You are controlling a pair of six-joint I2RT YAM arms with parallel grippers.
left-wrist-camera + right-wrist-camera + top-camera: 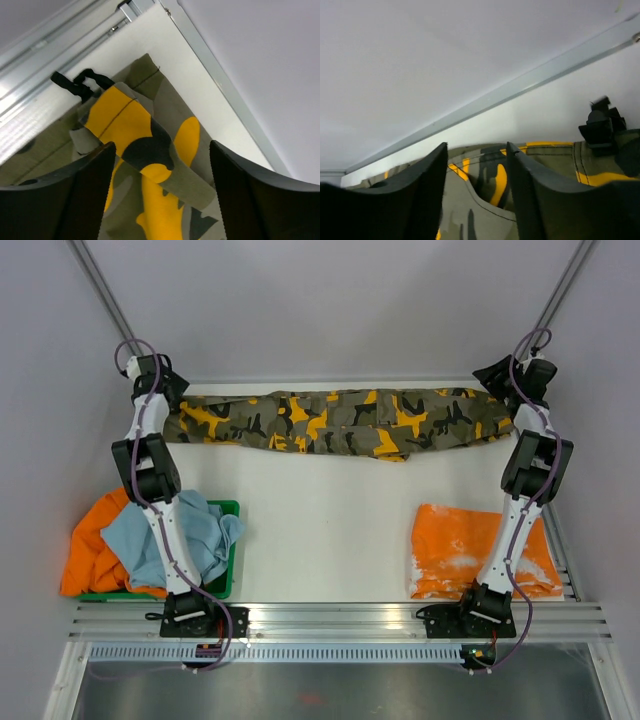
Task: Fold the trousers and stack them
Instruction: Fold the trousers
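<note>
Trousers (340,423) stretched flat, left fingers (85,195) spread over them, right fingers (415,200) spread likewise

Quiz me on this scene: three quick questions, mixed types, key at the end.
1. True or false: the trousers are bunched in a heap.
2. What lies beside the right arm's base? A. orange cloth B. white towel C. black jacket
3. Fill in: the left gripper and right gripper both have their jaws ____.

Key: 1 false, they are stretched out in a long strip; 2 A; 3 open.
</note>
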